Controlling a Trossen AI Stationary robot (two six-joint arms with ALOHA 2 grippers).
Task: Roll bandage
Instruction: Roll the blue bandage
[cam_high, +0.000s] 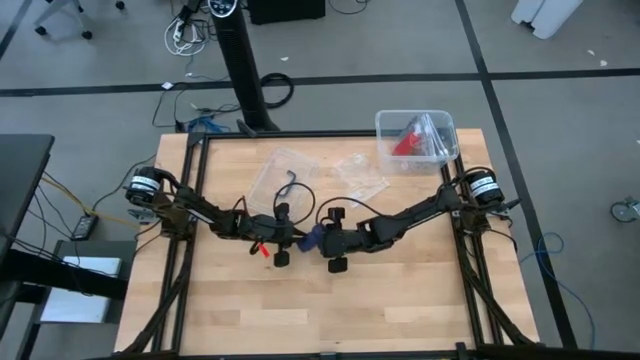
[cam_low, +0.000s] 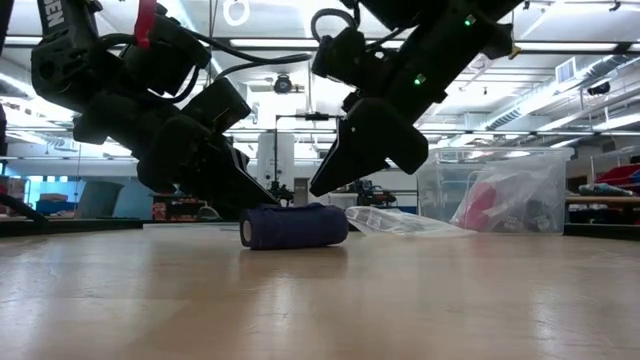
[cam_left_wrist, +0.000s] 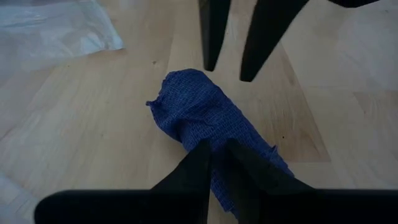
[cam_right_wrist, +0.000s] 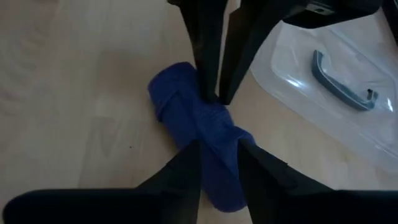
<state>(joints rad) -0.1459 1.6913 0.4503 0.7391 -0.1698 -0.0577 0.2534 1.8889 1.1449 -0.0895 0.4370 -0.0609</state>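
The bandage (cam_low: 293, 227) is a small dark blue roll lying on its side on the wooden table near the middle (cam_high: 310, 238). My left gripper (cam_left_wrist: 217, 146) reaches it from the table's left and is shut on it. My right gripper (cam_right_wrist: 217, 146) comes from the table's right and stands open. Its two fingers hang just above the roll's other side in the low view (cam_low: 325, 185), and I see no touch. A loose edge of fabric sticks out at one end of the roll (cam_left_wrist: 155, 102). My left gripper pinches the roll's outer fabric (cam_right_wrist: 214, 109) between its two fingertips, near one end of the roll. The fingers slant down from the table's left. The roll rests on the table, lying on its side.
A clear plastic bin (cam_high: 445, 125) with a red item stands at the back right. A clear plastic bag and a clear plastic lid lie behind the grippers; the lid has a grey hook-shaped part (cam_right_wrist: 342, 81). Bare wood stretches toward the near edge (cam_high: 320, 310).
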